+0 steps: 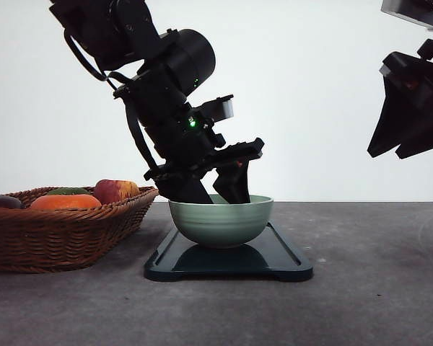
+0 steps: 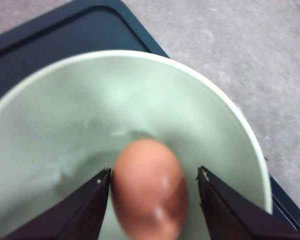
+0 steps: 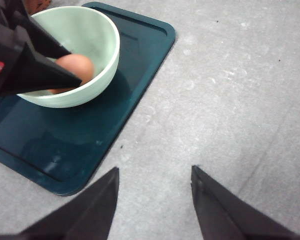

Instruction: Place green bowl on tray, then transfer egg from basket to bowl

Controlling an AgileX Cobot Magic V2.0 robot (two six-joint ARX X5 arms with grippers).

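Note:
The green bowl (image 1: 220,220) stands on the dark tray (image 1: 274,259) at the table's middle. My left gripper (image 1: 209,191) reaches down into the bowl. In the left wrist view a brown egg (image 2: 149,187) lies in the bowl (image 2: 140,95) between the two fingers, with a gap showing on one side, so the gripper (image 2: 154,175) is open. The right wrist view shows the egg (image 3: 76,66) in the bowl (image 3: 85,30) on the tray (image 3: 65,145). My right gripper (image 1: 386,153) hangs high at the right, open and holding nothing (image 3: 155,169). The basket (image 1: 58,231) sits at the left.
The basket holds an orange fruit (image 1: 65,202), a reddish fruit (image 1: 115,190) and a dark item (image 1: 1,202) at its left end. Bare grey tabletop (image 1: 375,274) stretches to the right of the tray, below my right gripper.

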